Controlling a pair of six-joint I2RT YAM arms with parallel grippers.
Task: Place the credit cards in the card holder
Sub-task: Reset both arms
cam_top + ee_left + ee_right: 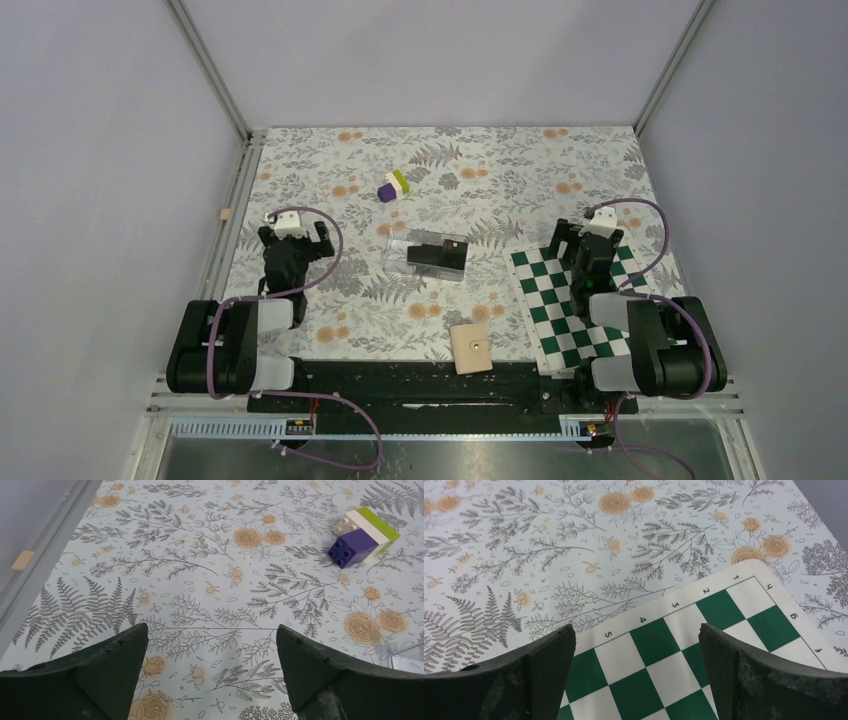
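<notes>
The credit cards [440, 258] are a flat black shape lying in or on a clear plastic case [398, 252] at the middle of the table. The card holder [471, 347], tan with a small snap button, lies folded near the front edge, between the two arm bases. My left gripper [294, 238] [211, 630] is open over bare flowered cloth, left of the case. My right gripper [587, 245] [636, 630] is open above the far edge of the checkerboard [674, 650], right of the case. Neither wrist view shows cards or holder.
A purple, green and white block cluster [394, 185] [364, 536] sits behind the case. The green-white checkerboard [570, 305] covers the right front. A small tan chip [226, 214] [23, 560] lies by the left rail. Grey walls enclose three sides.
</notes>
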